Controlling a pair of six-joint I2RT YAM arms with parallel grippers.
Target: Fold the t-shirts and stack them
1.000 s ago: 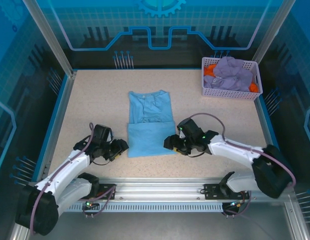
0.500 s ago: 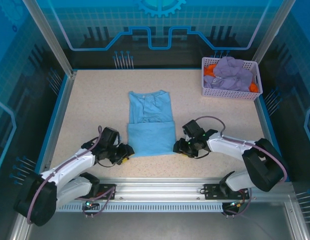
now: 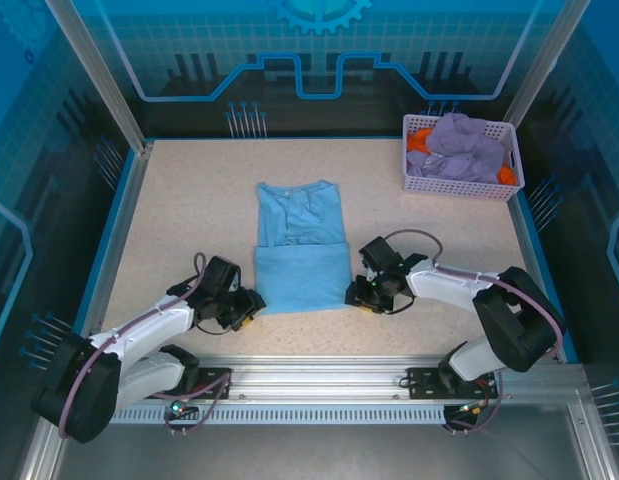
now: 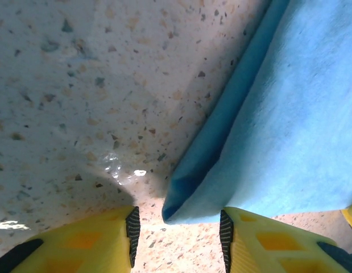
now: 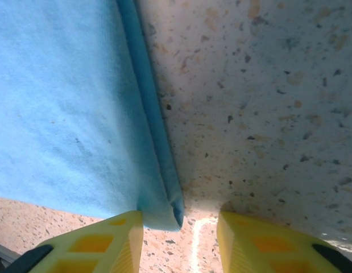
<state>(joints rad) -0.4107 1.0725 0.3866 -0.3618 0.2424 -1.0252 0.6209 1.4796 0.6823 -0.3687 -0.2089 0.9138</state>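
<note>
A light sky-blue t-shirt [image 3: 301, 255] lies flat in the middle of the table, its lower part folded up over the chest. My left gripper [image 3: 251, 303] sits low at its near left corner. In the left wrist view the folded corner [image 4: 181, 205] pokes in between the yellow fingertips [image 4: 116, 236], and the left gripper [image 4: 178, 236] is open. My right gripper [image 3: 355, 292] is at the near right corner. There the shirt's corner [image 5: 161, 207] lies between the right gripper's [image 5: 178, 236] open jaws, against the left finger.
A lavender mesh basket [image 3: 459, 188] stands at the back right with a purple t-shirt [image 3: 464, 145] and an orange one [image 3: 421, 138] bundled inside. Speckled tabletop [image 3: 189, 200] stretches around the shirt, bounded by blue rails.
Both grippers have come down to the shirt's near corners and their jaws have narrowed. The shirt has not moved.
</note>
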